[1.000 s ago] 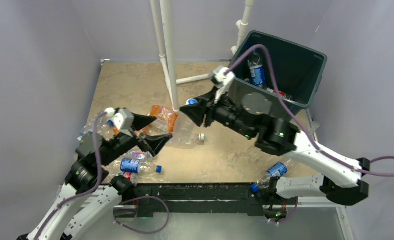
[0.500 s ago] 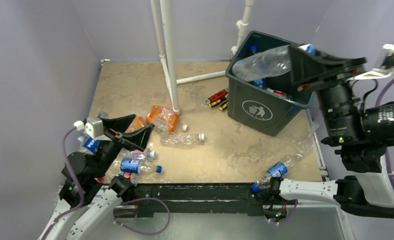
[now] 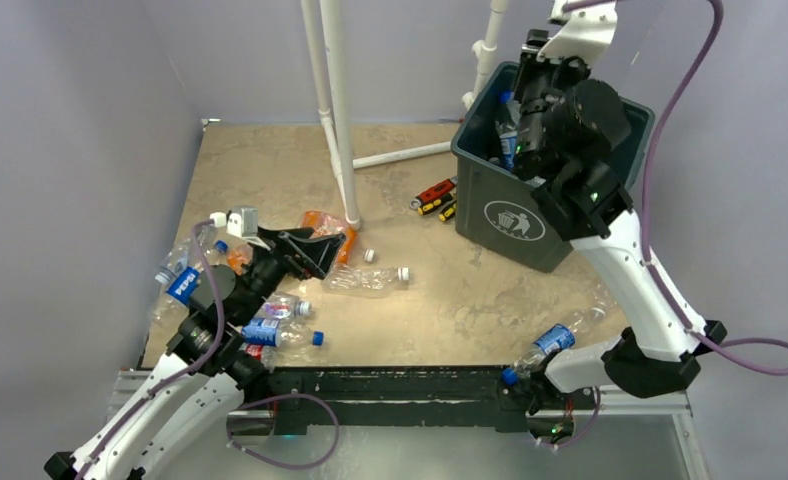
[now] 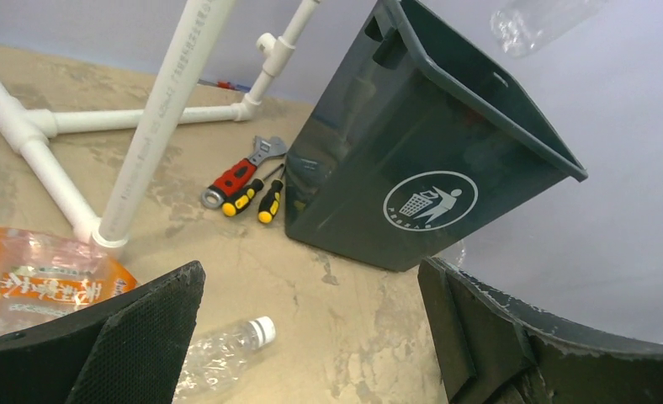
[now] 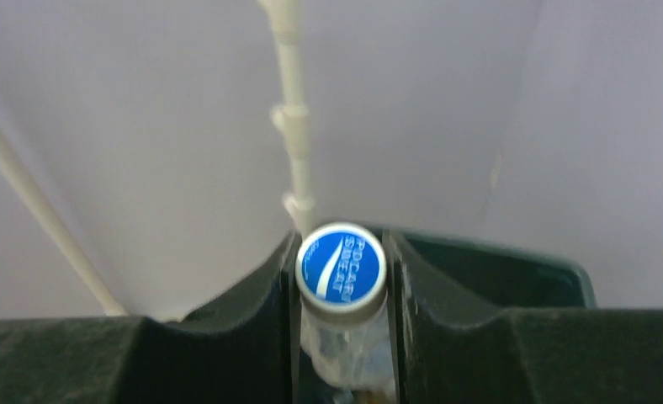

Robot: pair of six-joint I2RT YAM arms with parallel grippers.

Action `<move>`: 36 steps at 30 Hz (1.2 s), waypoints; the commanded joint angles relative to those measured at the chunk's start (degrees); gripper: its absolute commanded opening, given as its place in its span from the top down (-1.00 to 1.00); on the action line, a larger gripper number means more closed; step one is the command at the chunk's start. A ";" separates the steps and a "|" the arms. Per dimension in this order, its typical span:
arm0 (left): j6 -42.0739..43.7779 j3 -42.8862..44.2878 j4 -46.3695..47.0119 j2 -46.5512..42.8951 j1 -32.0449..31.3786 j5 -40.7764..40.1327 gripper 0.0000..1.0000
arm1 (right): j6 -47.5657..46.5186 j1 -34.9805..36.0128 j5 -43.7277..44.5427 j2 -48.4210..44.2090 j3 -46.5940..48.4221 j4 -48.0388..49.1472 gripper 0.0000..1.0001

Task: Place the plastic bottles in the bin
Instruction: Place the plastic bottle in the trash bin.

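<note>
My right gripper [image 3: 518, 118] hangs over the dark green bin [image 3: 518, 222], shut on a clear plastic bottle. In the right wrist view its blue cap [image 5: 342, 268] sits squeezed between the fingers, with the bin's rim [image 5: 513, 252] behind. My left gripper [image 3: 318, 252] stands open well above the floor, near an orange-labelled bottle [image 4: 34, 282]. A clear bottle with a white cap [image 4: 227, 349] lies well below its fingers [image 4: 101, 345], apart from both. More bottles lie at the left [image 3: 270, 330] and near the right base [image 3: 550, 342]. Some bottles rest inside the bin [image 3: 515, 150].
White PVC pipes [image 3: 335, 110] rise from the floor left of the bin. Red, yellow and black tools [image 3: 435, 196] lie by the bin's front-left corner. Purple walls close in all sides. The bin [image 4: 429, 160] stands tilted in the left wrist view.
The right arm has swung with its bottle from over the middle of the floor to over the bin. The open left gripper has moved slightly forward, still near the orange bottle.
</note>
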 commanded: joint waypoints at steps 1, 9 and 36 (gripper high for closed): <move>-5.94 -1.01 7.53 1.68 -0.04 1.07 -0.99 | 14.48 -10.19 -3.34 -2.14 0.91 -11.62 1.00; -7.56 -1.04 8.05 0.73 0.03 1.99 -0.98 | 26.03 -22.72 -8.96 -4.02 -8.74 -15.51 1.00; -9.19 -0.38 -3.56 -3.41 -0.02 -1.58 -0.99 | 38.48 -29.13 -21.04 -11.08 -27.57 -19.15 -0.91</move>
